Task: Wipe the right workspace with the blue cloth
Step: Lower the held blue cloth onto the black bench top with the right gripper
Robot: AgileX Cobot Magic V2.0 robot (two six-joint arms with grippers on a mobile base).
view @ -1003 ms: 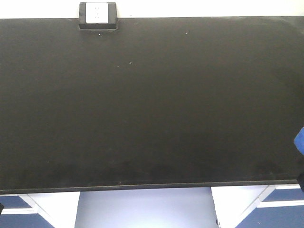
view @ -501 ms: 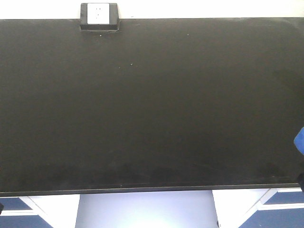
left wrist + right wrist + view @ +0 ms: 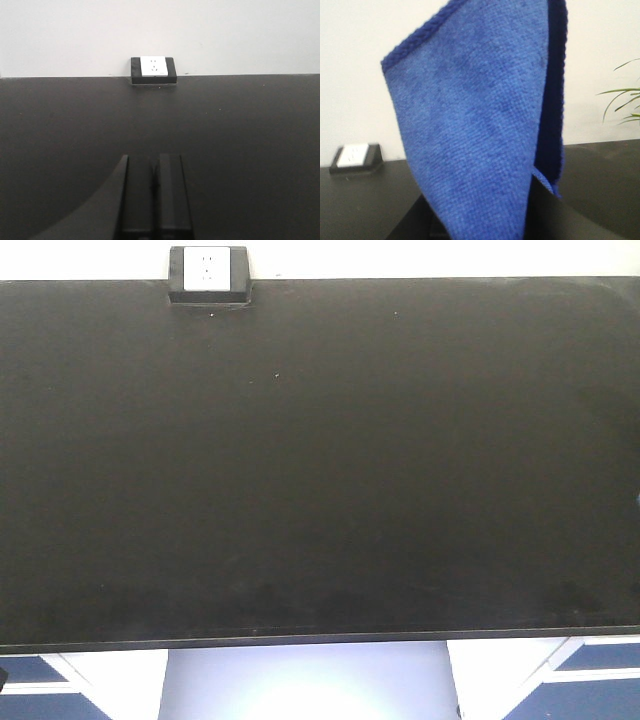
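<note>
- A wide matte black tabletop (image 3: 320, 460) is filling nearly the whole front view, running from the wall down to its near edge.
- A plain white wall (image 3: 160, 30) is rising straight behind the tabletop's far edge.
- White and dark blue cabinet fronts (image 3: 110, 680) are showing below the near edge, with a pale floor (image 3: 300, 685) lying between them.
- The blue cloth (image 3: 475, 125), fuzzy and folded over on itself, is standing up in front of the right wrist camera. It is hanging clear above the tabletop and covering much of the wall behind it.
- The right fingers (image 3: 565, 215) are closing on the cloth's lower end. Only dark edges of them are showing on either side of the fabric.
- The left fingers (image 3: 170, 195) are pressing together with just a thin seam between them, gripping nothing, and are hovering over the tabletop pointed at the wall.
- Thin green plant leaves (image 3: 622, 100) are poking in at the right edge of the right wrist view.
- A small black-framed white socket box (image 3: 208, 274) is sitting on the tabletop against the wall, toward the far left.
</note>
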